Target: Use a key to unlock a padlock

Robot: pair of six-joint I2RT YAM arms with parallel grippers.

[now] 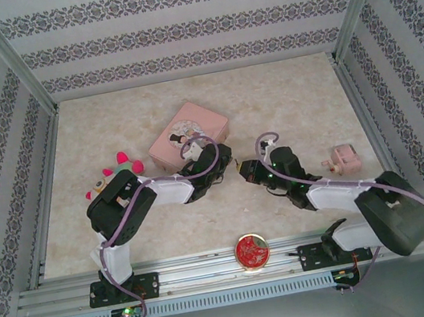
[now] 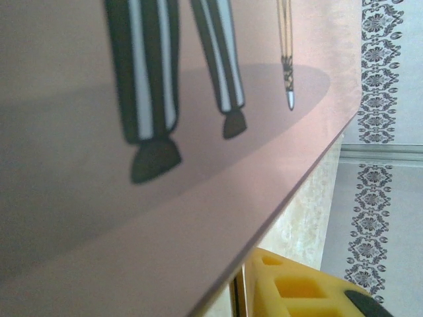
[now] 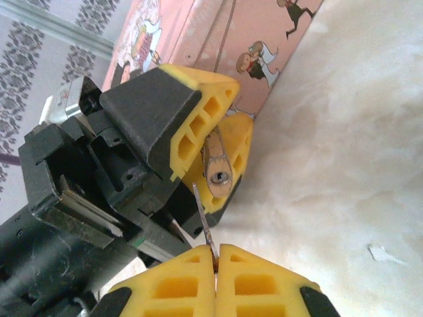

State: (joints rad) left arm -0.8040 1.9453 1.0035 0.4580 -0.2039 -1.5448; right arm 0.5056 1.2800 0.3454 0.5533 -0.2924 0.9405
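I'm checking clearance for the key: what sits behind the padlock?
The pink box stands behind the padlock, which the left end effector pinches. Its yellow fingers cover the shackle and part of the box's side. The right end effector holds the key in front.

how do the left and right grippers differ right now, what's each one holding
The left gripper grips the brass padlock, keyhole end facing out; the right gripper pinches the thin silvery key. The left's fingers stand apart by the padlock's body; the right's fingers almost meet around the key's head. Both have yellow fingers with black pads.
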